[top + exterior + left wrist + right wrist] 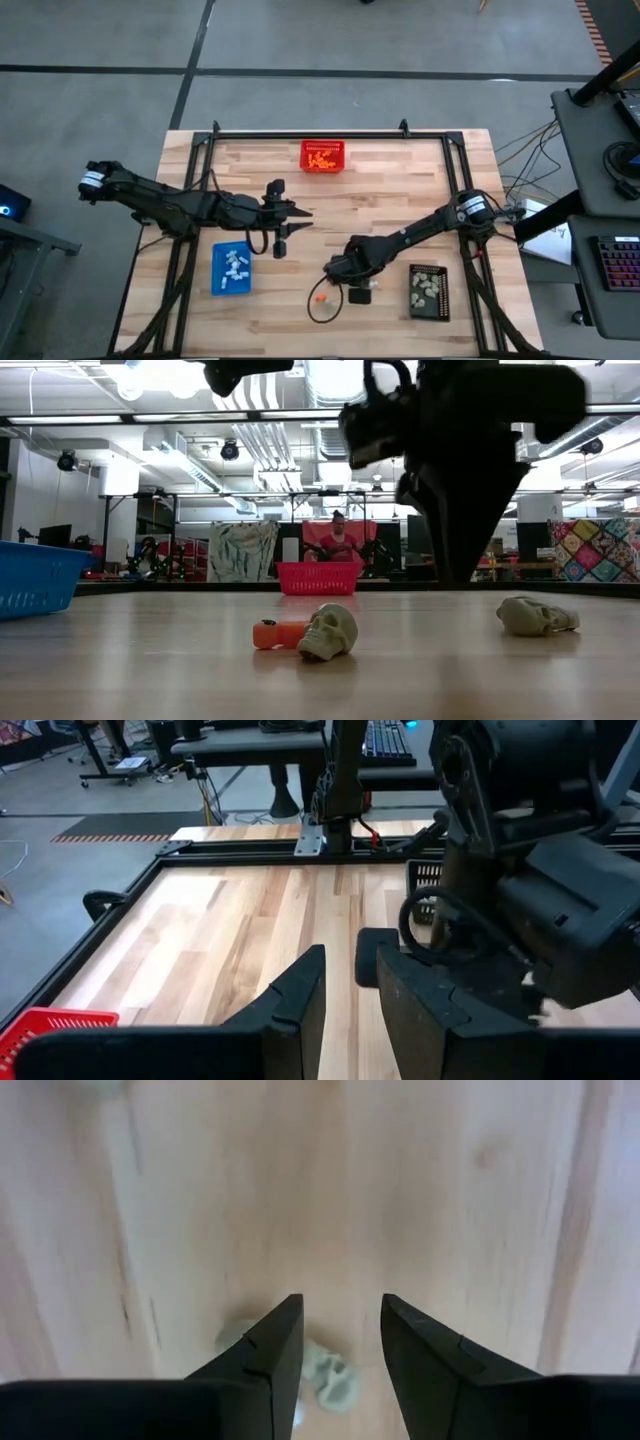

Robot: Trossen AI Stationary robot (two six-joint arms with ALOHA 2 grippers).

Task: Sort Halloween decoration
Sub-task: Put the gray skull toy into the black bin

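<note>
Currently right gripper (pixel 342 1345) hangs low over the tabletop (pixel 400 190) at lower centre of the high view, fingers parted, nothing between them; a pale skull (pixel 330 1375) lies just under its tips. Low view: another skull (pixel 328 631) faces right, touching an orange piece (pixel 277 634), long axis left-right. Left gripper (pixel 348 990), narrowly parted, hovers empty mid-left.

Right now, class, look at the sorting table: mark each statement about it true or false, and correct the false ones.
1. The red mesh basket sits at the far edge of the table. True.
2. The blue tray holds orange trinkets. False: its pieces are white.
3. The right gripper hangs over a pale skull with its fingers apart. True.
4. The left gripper grips a skull. False: nothing shows between its fingers.
5. The black tray holds pale pieces. True.
</note>
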